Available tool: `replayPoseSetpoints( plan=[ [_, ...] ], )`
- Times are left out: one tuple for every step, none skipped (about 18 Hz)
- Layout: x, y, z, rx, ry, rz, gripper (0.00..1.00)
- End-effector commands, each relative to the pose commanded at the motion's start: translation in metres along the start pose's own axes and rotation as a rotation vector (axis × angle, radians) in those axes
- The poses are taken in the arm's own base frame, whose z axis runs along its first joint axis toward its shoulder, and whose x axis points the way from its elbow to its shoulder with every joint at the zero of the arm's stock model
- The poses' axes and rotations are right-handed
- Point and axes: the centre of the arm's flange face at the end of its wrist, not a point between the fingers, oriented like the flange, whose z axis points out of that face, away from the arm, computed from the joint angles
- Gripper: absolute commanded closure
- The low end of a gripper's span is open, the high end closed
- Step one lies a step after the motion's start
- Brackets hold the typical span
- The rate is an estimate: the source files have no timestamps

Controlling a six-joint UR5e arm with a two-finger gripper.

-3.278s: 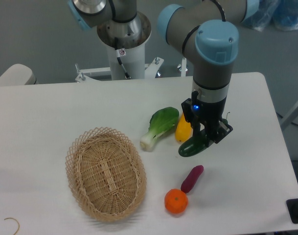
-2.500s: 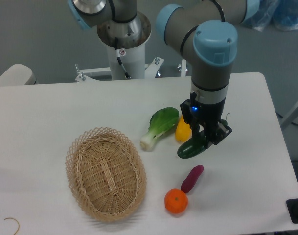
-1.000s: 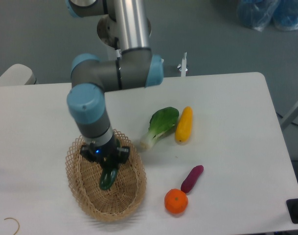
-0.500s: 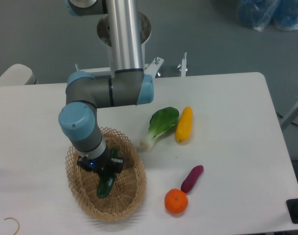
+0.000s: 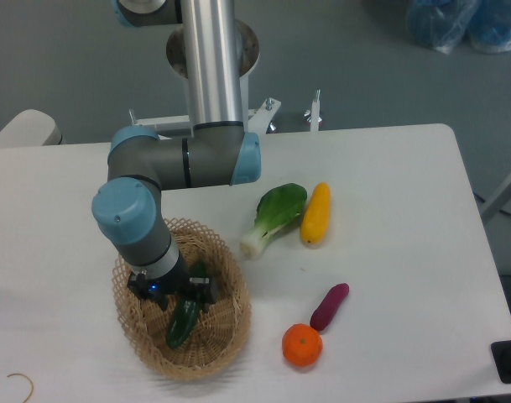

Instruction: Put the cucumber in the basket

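The dark green cucumber point(image 5: 180, 324) is inside the oval wicker basket point(image 5: 136, 332) at the front left of the table, tilted, with its lower end near the basket floor. My gripper point(image 5: 186, 299) reaches down into the basket and is open, letting go of the cucumber. A short green end sticks out above the fingers. The gripper body hides the fingertips and the exact contact with the basket floor.
A bok choy point(image 5: 274, 217) and a yellow vegetable point(image 5: 315, 213) lie right of the basket. A purple piece point(image 5: 329, 306) and an orange fruit point(image 5: 301, 346) lie at the front right. The arm's elbow point(image 5: 186, 159) hangs over the basket's far side.
The arm carried the cucumber from beside the yellow vegetable leftward to the basket. In the last half second it has sunk slightly lower into the basket.
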Motion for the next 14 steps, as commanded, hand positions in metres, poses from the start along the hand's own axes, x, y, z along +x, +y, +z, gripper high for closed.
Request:
replayPoseSetpoints(
  plan=[
    [-0.008, -0.01, -0.011, 0.026, -0.011, -0.012, 0.0],
    [-0.018, -0.016, -0.02, 0.045, -0.018, -0.021, 0.0],
    [-0.032, -0.017, -0.023, 0.051, -0.026, -0.034, 0.0],
    [-0.05, -0.017, -0.028, 0.055, -0.032, -0.054, 0.0],
    [-0.062, -0.017, -0.039, 0.067, -0.041, -0.049, 0.0],
    [-0.071, -0.015, -0.047, 0.075, -0.048, -0.006, 0.0],
    [-0.086, -0.011, -0.054, 0.072, -0.059, 0.059, 0.0],
    [-0.102, -0.006, -0.058, 0.06, -0.069, 0.124, 0.0],
    [-0.121, 0.002, -0.062, 0.043, -0.074, 0.17, 0.0],
    [-0.142, 0.011, -0.071, 0.032, -0.079, 0.201, 0.0],
    [-0.16, 0.019, -0.077, 0.017, -0.078, 0.234, 0.0],
    [-0.176, 0.026, -0.079, -0.002, -0.074, 0.275, 0.0],
    [-0.192, 0.035, -0.083, -0.022, -0.069, 0.316, 0.0],
    [-0.204, 0.045, -0.085, -0.045, -0.059, 0.368, 0.0]
  ],
)
